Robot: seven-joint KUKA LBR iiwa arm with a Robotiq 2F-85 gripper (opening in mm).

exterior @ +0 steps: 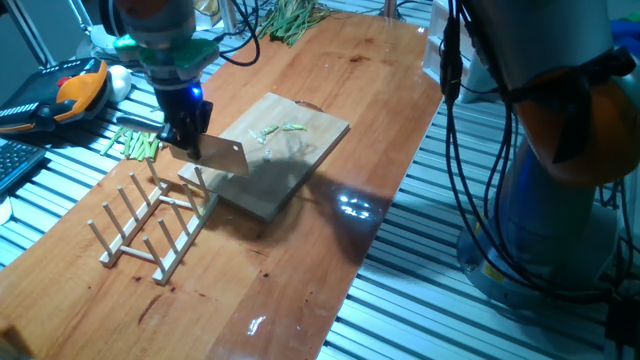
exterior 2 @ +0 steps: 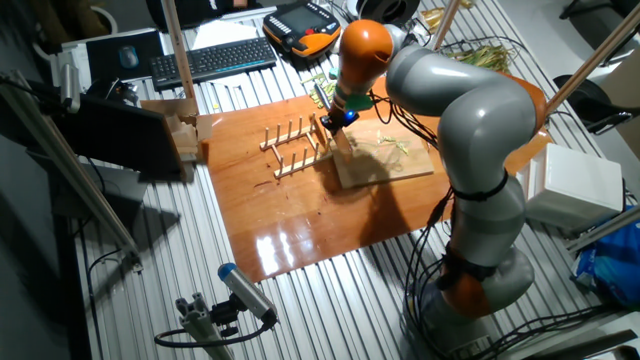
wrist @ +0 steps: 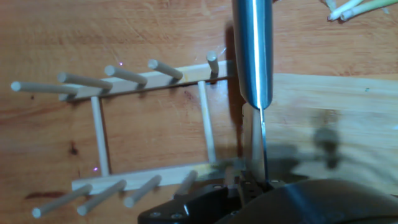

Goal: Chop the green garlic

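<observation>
A few pale-green garlic bits lie on the far part of the wooden cutting board; they also show in the other fixed view. My gripper is shut on the blade of a knife. It holds the blade above the board's near-left corner, beside the rack and apart from the garlic. In the hand view the handle points away from me. The garlic is out of that view.
A wooden peg rack lies against the board's left side. A heap of green sticks lies behind the gripper. A bunch of long stalks lies at the table's far end. An orange pendant lies off the table's left edge.
</observation>
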